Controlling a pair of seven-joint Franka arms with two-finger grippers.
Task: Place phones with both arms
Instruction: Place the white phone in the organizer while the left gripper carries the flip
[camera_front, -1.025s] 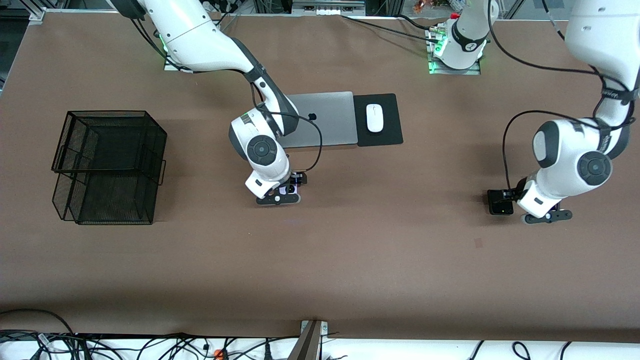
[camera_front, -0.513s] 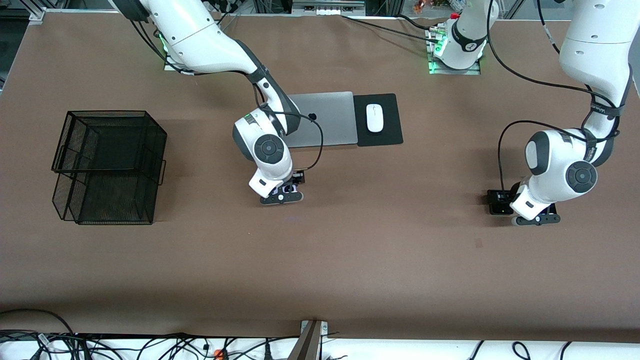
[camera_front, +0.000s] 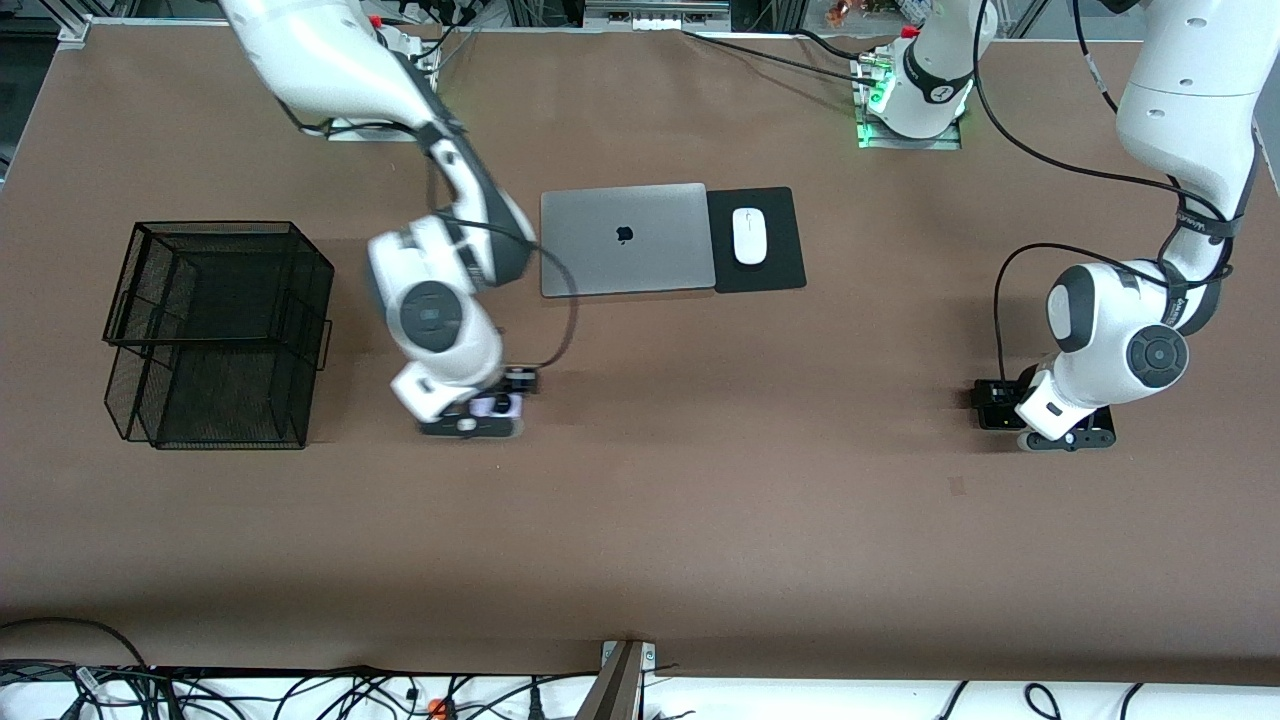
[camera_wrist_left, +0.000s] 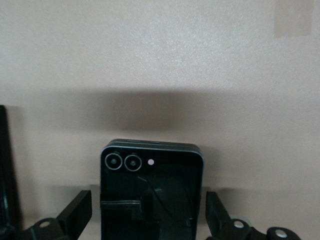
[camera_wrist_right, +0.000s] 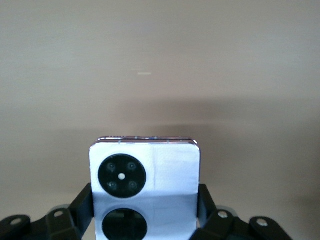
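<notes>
Bright, even overhead light; soft shadows fall beneath the arms on the brown surface (camera_front: 760, 520). The right arm (camera_front: 440, 300) is motion-blurred at centre-left. Wrist views look washed-out and slightly soft, with a broad shadow band mid-frame.

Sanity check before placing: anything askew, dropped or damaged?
Nothing stands out. Right end effector holds the squarish lavender phone squarely; left end effector straddles the squarish black phone, fingers apart from it.

- The right arm (camera_front: 440, 300) looks smeared in the front view.
- The lavender phone (camera_wrist_right: 145, 187) runs off the bottom edge of the right wrist view.
- The black phone (camera_wrist_left: 152, 192) does likewise in the left wrist view.
</notes>
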